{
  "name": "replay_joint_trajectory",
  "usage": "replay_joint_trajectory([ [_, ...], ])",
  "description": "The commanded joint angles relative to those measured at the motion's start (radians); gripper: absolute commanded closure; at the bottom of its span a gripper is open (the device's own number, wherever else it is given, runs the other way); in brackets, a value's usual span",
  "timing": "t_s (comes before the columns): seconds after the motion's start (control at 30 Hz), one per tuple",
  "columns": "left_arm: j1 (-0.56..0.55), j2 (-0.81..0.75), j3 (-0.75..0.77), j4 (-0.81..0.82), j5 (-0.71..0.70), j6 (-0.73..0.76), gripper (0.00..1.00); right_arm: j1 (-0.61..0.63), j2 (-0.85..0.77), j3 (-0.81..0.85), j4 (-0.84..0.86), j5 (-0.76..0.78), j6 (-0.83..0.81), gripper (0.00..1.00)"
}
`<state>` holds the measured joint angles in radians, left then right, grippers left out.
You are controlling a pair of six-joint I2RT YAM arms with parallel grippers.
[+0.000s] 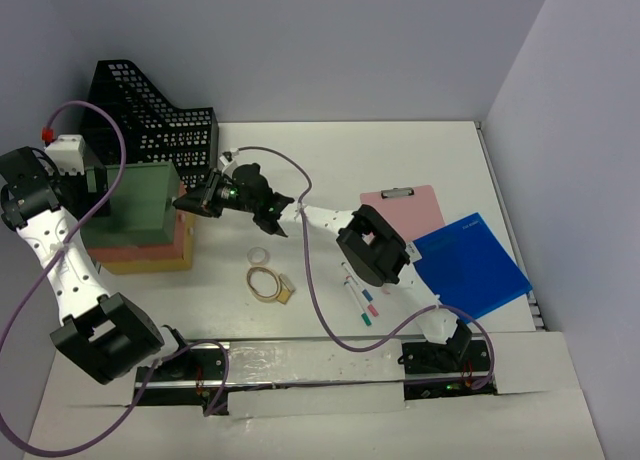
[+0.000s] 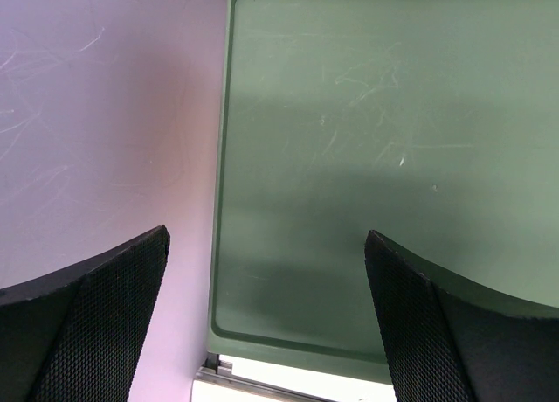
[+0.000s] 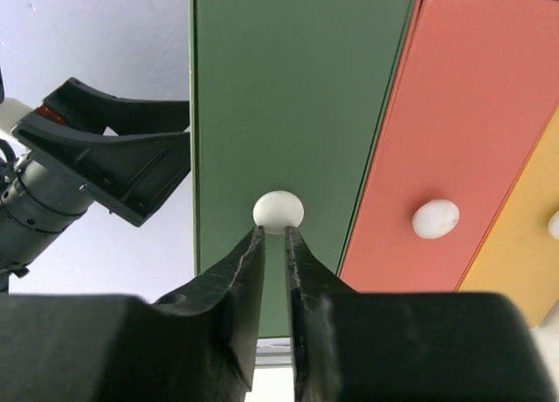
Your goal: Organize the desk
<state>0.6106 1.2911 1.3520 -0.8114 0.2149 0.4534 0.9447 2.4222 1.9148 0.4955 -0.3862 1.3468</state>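
Observation:
The white desk [image 1: 400, 150] carries a stacked drawer unit [image 1: 140, 205] at the left: green drawer on top, red under it, yellow lowest. My right gripper [image 1: 190, 200] is at the unit's front. In the right wrist view its fingertips [image 3: 274, 230] stand almost together, pinching the lower edge of the green drawer's white knob [image 3: 279, 211]. My left gripper [image 1: 95, 180] hangs open and empty over the unit's green top [image 2: 384, 157], astride its left edge [image 2: 266, 236]. It also shows in the right wrist view [image 3: 113, 157].
A black mesh file holder [image 1: 150, 115] stands behind the drawers. A pink clipboard [image 1: 405, 205] and a blue folder [image 1: 470, 265] lie at the right. A few pens [image 1: 358, 295], a small tape ring [image 1: 258, 254] and a tan band [image 1: 265, 282] lie mid-desk. Lavender walls enclose the desk.

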Motion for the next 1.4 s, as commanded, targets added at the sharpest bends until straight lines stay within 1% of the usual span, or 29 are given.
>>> replay_joint_trajectory([
  [0.0,0.007,-0.033,-0.004,0.029,0.029,0.014,0.01,-0.003,-0.017,-0.008,0.019,0.046,-0.013,0.82],
  [0.13,0.006,-0.032,-0.007,0.028,0.028,0.017,0.01,-0.008,-0.051,-0.047,0.023,0.054,-0.039,0.86],
  [0.17,0.006,-0.032,-0.007,0.027,0.029,0.016,0.01,-0.009,-0.059,-0.055,0.023,0.058,-0.043,0.85],
  [0.2,0.006,-0.032,-0.007,0.026,0.029,0.016,0.01,-0.009,-0.063,-0.054,0.022,0.057,-0.049,0.72],
  [0.23,0.006,-0.032,-0.004,0.026,0.029,0.016,0.01,-0.013,-0.055,-0.045,0.020,0.048,-0.048,0.63],
  [0.27,0.006,-0.032,-0.004,0.026,0.030,0.013,0.01,-0.014,-0.054,-0.034,0.021,0.038,-0.048,0.58],
  [0.33,0.006,-0.030,-0.001,0.025,0.033,0.013,0.01,-0.018,-0.030,-0.001,0.033,0.020,-0.027,0.52],
  [0.53,0.006,-0.018,-0.011,0.023,0.029,0.019,0.01,-0.015,-0.003,0.047,0.053,0.017,-0.005,0.52],
  [0.63,0.006,-0.012,-0.029,0.030,0.016,0.023,0.01,-0.015,0.009,0.059,0.072,0.021,0.019,0.54],
  [0.73,0.006,-0.003,-0.039,0.035,0.018,0.025,0.01,-0.015,0.022,0.081,0.068,0.023,0.025,0.55],
  [0.9,0.006,0.011,-0.042,0.028,0.040,0.030,0.01,-0.004,0.058,0.142,0.011,0.027,0.037,0.55],
  [1.0,0.006,0.016,-0.045,0.029,0.044,0.030,0.01,0.003,0.057,0.135,-0.009,0.041,0.031,0.55],
  [1.1,0.006,0.020,-0.051,0.030,0.053,0.034,0.01,0.003,0.058,0.115,0.007,0.047,0.050,0.54],
  [1.23,0.006,0.028,-0.061,0.028,0.062,0.039,0.02,0.003,0.072,0.142,0.006,0.035,0.050,0.55],
  [1.37,0.006,0.028,-0.064,0.028,0.067,0.036,0.02,0.006,0.072,0.164,-0.009,0.038,0.041,0.62],
])
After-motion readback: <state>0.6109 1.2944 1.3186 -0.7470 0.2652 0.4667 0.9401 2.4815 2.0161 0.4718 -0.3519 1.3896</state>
